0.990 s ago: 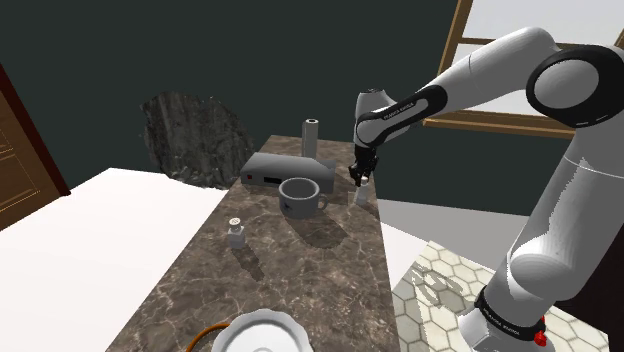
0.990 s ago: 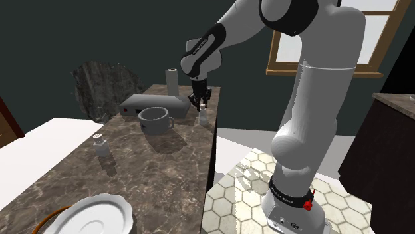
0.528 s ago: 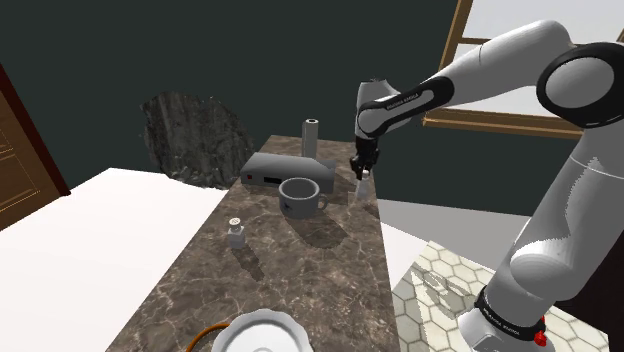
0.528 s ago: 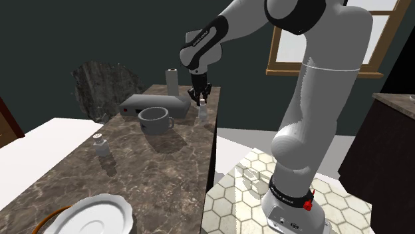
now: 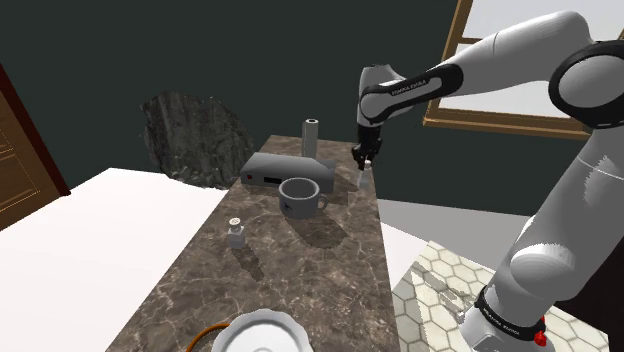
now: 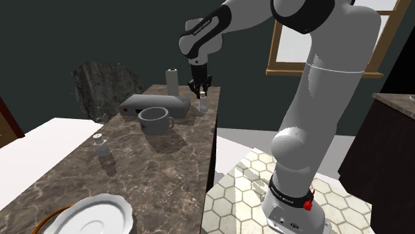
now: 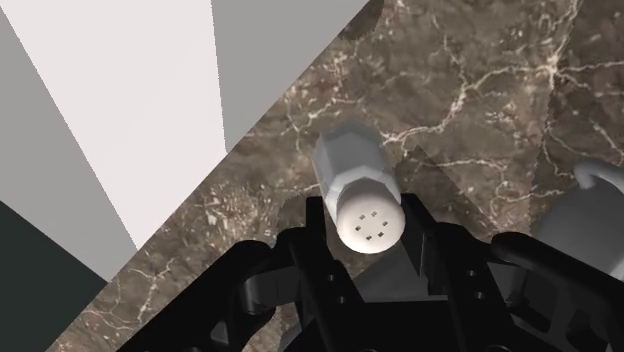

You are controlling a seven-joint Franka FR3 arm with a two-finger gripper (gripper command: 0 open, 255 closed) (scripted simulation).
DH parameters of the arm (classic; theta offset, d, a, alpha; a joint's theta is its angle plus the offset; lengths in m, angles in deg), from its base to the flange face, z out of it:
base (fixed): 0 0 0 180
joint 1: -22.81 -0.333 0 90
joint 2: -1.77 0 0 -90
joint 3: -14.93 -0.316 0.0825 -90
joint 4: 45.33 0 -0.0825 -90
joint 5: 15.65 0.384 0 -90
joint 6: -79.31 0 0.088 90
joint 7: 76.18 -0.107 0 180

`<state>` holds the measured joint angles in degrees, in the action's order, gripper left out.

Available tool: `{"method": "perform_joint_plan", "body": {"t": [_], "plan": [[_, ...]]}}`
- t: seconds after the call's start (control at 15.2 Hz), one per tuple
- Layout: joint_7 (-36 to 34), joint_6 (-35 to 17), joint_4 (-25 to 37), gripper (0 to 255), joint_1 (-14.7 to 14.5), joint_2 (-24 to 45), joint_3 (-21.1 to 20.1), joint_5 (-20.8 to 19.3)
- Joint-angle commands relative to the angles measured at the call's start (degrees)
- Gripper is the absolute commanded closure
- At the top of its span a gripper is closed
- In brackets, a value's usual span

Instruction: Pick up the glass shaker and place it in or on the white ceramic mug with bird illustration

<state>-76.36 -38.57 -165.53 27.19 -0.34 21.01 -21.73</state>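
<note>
The pincer (image 7: pixel 368 212) is clenched on the shaker (image 7: pixel 350 160). Its two black fingers (image 7: pixel 316 235) press the neck just under the cap with holes, one from each side. The shaker's long axis runs along the pincer, cap toward the hand and base downward, so it hangs about upright. In the second exterior view the shaker hangs a little above the tabletop (image 6: pixel 166 166), and I judge that its base is free of the stone. It is near the long edge of the tabletop on the robot's side, toward the far end.

The relation that matters is the way to the mug (image 5: pixel 300 196). The mug stands upright with its mouth open upward. It is further in from that long edge, about in the middle of the tabletop's width, just in front of a grey box (image 5: pixel 283 170). From the pincer it lies toward the shoulder view's left.

I judge that the coming move is sideways, away from the edge, until the shaker is over the mouth. I cannot tell if the base is already higher than the rim. A pale cylinder (image 5: pixel 311 133) behind the box, a small second shaker (image 5: pixel 235 233) and a plate (image 5: pixel 262 333) at the near end stand apart from this path.
</note>
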Motion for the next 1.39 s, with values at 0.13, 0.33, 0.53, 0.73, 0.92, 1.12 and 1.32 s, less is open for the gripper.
{"method": "perform_joint_plan", "body": {"t": [0.13, 0.33, 0.53, 0.73, 0.92, 1.12, 1.32], "plan": [[0.2, 3.2, 2.4, 255, -0.1, -0.8, -0.1, 0.1], [0.3, 5.5, 4.1, 255, -0.1, -1.4, -0.1, 0.1], [0.5, 7.8, 5.9, 255, -0.1, -1.8, -0.2, 0.2], [0.7, 10.0, 7.8, 255, -0.2, -2.2, -0.2, 0.2], [0.8, 12.3, 9.9, 255, -0.2, -2.4, -0.2, 0.3], [1.0, 14.3, 11.7, 255, -0.2, -2.5, -0.3, 0.3], [-2.5, 16.0, 15.5, 255, -2.0, -0.2, -2.2, 0.7]]}}
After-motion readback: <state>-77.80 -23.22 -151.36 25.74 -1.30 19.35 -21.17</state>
